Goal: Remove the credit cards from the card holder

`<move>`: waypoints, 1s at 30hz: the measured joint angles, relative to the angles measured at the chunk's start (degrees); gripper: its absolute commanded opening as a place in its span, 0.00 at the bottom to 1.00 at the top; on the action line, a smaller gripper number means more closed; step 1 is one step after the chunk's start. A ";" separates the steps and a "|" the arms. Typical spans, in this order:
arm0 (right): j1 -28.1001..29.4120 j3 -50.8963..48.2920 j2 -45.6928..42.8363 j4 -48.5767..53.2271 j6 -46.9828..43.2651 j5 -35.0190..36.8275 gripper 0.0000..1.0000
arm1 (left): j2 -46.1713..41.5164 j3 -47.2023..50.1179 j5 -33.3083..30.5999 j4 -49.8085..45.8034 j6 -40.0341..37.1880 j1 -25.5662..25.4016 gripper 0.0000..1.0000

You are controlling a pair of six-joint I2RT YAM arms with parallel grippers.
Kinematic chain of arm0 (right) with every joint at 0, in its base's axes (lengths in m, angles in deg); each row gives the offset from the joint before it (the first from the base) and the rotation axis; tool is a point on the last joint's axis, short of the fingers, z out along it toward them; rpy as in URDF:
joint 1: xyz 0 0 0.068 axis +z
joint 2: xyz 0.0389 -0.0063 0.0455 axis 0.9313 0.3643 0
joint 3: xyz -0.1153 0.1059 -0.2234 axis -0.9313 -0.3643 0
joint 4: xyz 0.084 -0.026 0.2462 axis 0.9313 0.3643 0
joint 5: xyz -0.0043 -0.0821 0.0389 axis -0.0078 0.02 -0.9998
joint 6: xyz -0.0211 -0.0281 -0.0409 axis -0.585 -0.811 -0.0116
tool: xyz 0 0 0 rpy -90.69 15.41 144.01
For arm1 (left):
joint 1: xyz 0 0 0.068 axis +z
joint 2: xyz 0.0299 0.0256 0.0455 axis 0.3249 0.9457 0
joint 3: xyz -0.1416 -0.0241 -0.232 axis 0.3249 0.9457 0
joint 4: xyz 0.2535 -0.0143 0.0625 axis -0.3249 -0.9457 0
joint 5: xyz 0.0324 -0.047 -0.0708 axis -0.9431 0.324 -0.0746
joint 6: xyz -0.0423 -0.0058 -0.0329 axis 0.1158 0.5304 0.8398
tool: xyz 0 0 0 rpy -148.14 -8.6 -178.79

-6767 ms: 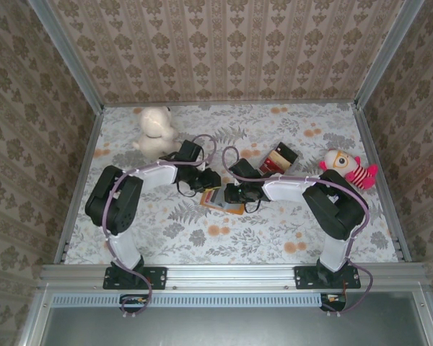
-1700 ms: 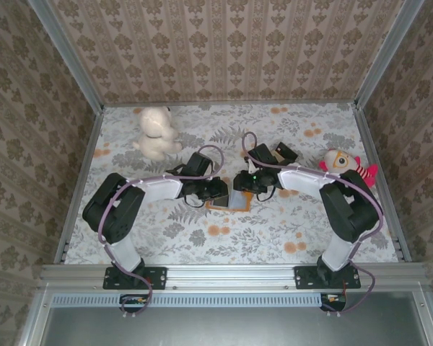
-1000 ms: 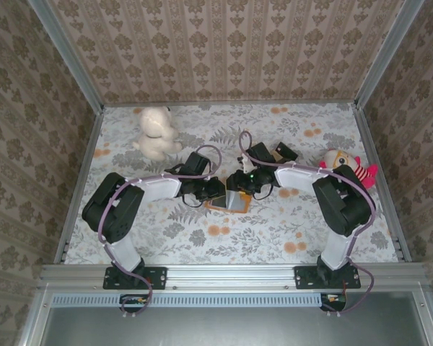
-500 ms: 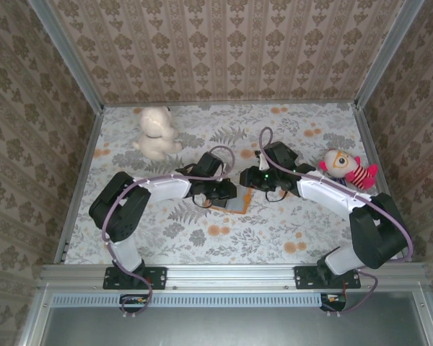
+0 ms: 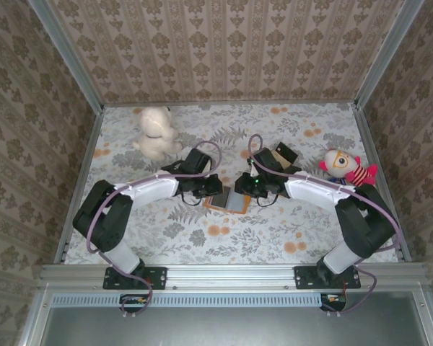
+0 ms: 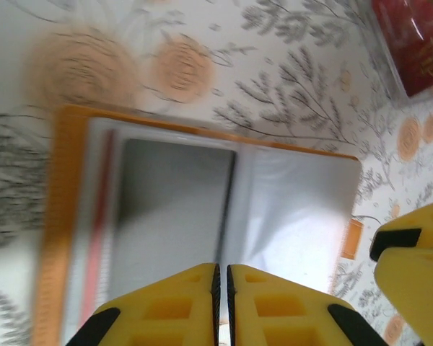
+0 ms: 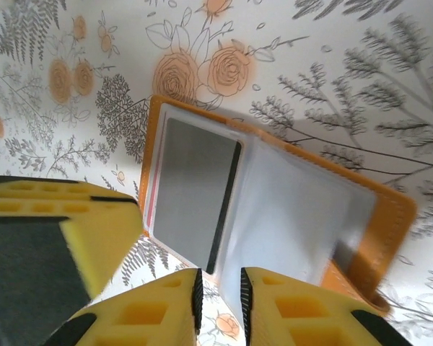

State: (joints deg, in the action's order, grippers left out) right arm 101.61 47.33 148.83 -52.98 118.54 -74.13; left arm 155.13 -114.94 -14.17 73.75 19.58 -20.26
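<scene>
Flat orange-tan card holder [image 7: 391,216] lies open; smooth grey rectangular pockets [image 7: 195,191].

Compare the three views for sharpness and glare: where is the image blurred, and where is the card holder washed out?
Left wrist: the card holder is smeared, worst toward the frame's left, and glare whitens its page at lower right. Right wrist: it is crisp, throwing a shadow on the table. Top external: evenly lit, sharp.
</scene>
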 measured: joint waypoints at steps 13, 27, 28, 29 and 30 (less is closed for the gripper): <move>2.60 1.60 8.57 -5.60 6.23 -0.17 0.22 | 2.01 2.51 -0.50 -0.79 0.02 2.64 0.13; 2.43 1.62 12.74 -8.59 8.20 -2.49 0.19 | 3.76 2.47 -0.26 -0.66 0.44 2.99 0.12; 2.40 1.62 12.79 -8.70 8.22 -2.60 0.19 | 3.76 2.58 -0.24 -0.52 0.46 2.99 0.12; 2.34 1.62 12.90 -8.79 8.20 -2.78 0.19 | 3.74 2.69 -0.22 -0.39 0.46 2.99 0.12; 2.32 1.70 13.07 -8.81 8.20 -2.95 0.19 | 3.72 2.82 -0.13 -0.22 0.46 2.99 0.12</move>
State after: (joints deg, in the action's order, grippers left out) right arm 103.93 49.04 161.91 -61.78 126.74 -77.08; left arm 158.84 -112.13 -14.31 73.53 20.04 -17.27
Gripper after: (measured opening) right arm 0.192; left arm 0.119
